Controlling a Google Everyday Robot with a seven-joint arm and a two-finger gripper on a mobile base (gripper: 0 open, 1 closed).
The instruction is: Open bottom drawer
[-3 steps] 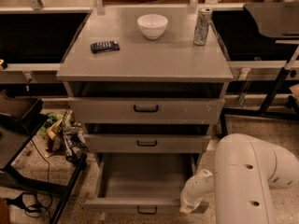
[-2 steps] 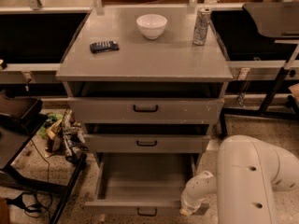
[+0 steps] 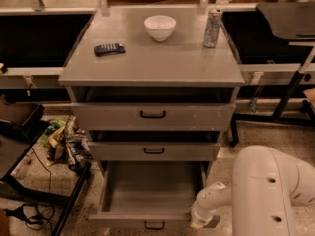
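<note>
The bottom drawer [image 3: 147,219] of the grey cabinet is pulled far out. Its plain grey inside [image 3: 152,188] shows, and its small black loop handle [image 3: 154,225] is at the lower edge of the view. My gripper [image 3: 201,221] is at the end of the white arm, down at the drawer's right front corner, beside the front panel. It is mostly hidden by the arm's own wrist. The mid-height drawer [image 3: 153,151] and the tall top drawer [image 3: 152,115] above are each out a little.
On the cabinet top [image 3: 152,63] are a white bowl [image 3: 160,27], a metal can [image 3: 212,27] and a black remote [image 3: 109,48]. A black cart [image 3: 19,132] and clutter with cables [image 3: 64,141] stand on the floor to the left. A black table leg [image 3: 290,95] is at the right.
The white arm has shifted very slightly to the right. The bottom drawer is out slightly farther than before.
</note>
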